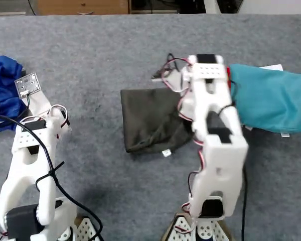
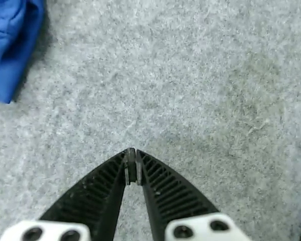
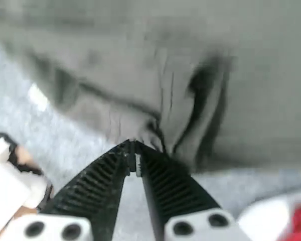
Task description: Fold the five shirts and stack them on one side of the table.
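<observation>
A dark olive shirt point(image 1: 150, 120) lies folded in the middle of the grey table point(image 1: 100, 55). My right arm point(image 1: 210, 115) hangs over its right edge, where the cloth bunches. In the right wrist view, my right gripper point(image 3: 133, 158) is shut, with creases of the dark shirt point(image 3: 190, 75) gathered at its tips. A teal shirt point(image 1: 271, 100) tops a pile at the right, with red point(image 1: 228, 75) and white point(image 1: 271, 67) edges beneath. A crumpled blue shirt point(image 1: 2, 90) sits at the far left. My left gripper point(image 2: 132, 165) is shut and empty over bare table, near the blue shirt point(image 2: 10, 45).
My left arm point(image 1: 32, 145) stands at the near left with a black cable point(image 1: 55, 175) looped around it. Loose wires point(image 1: 168, 70) stick out beside the right arm's wrist. Wooden furniture point(image 1: 83, 6) lies beyond the table's far edge. Open table stretches along the back.
</observation>
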{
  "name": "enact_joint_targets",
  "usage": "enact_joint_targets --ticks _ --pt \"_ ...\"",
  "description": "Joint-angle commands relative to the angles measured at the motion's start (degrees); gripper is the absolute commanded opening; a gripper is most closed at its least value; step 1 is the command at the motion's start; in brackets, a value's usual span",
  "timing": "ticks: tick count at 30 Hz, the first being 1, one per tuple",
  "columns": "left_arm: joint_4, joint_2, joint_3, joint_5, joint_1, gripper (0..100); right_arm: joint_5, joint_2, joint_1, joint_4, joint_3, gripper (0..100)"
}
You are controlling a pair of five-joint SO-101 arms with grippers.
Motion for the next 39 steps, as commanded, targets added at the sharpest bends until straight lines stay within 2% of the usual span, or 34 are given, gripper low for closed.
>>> enact_joint_targets --ticks 1,5,7,10,15,19,26,29,33,39 --pt "-0.6 -0.2 -0.4 0.4 -0.3 2 1.2 -12.3 2.0 -0.9 1.9 0.2" --pt "-0.7 -0.2 -0.4 0.4 1.1 2 0.4 -18.2 -2.5 -7.1 2.3 0.2" --pt "-0.7 -0.2 -0.3 0.4 2.4 2 -3.6 -18.3 -7.0 -11.8 2.4 0.2" --pt "-0.7 -0.2 -0.1 0.4 3.1 2 -8.8 -15.3 -13.0 -18.8 2.3 0.2" --pt "-0.7 -0.2 0.3 0.4 3.1 2 -9.8 -5.8 -17.0 -26.1 1.7 0.3" --pt "-0.7 -0.2 0.3 0.4 3.1 2 -9.7 0.3 -15.4 -24.1 -0.4 0.3" --pt "-0.7 -0.2 0.2 0.4 3.0 2 -9.2 2.9 -8.7 -5.7 -4.7 0.2" --pt "-0.7 -0.2 0.2 0.4 3.0 2 -6.2 2.9 -6.6 -0.2 -3.3 0.2" --pt "-0.7 -0.2 0.2 0.4 3.0 2 -3.8 2.9 -3.2 0.4 1.5 0.2" --pt "-0.7 -0.2 0.2 0.3 3.0 2 -2.6 2.9 1.4 -5.2 10.8 0.2"
